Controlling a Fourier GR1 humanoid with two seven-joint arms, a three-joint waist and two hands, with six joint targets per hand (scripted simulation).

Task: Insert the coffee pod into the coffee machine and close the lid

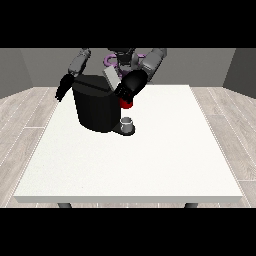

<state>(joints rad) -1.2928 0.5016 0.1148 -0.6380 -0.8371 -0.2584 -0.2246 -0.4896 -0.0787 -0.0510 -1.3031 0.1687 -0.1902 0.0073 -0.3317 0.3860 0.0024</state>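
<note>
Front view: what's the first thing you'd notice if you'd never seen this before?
The big black coffee machine stands out first, on the far left part of the white table. Next comes the black hand at the view's right, up at the machine's top, with a red thing at the machine just below it. A small grey cup sits at the machine's base.

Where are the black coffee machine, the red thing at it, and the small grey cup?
Black coffee machine [95, 110]: front view, front wall of its body.
Red thing at the machine [127, 104]: front view, its lower visible edge.
Small grey cup [128, 123]: front view, its side wall.
</note>
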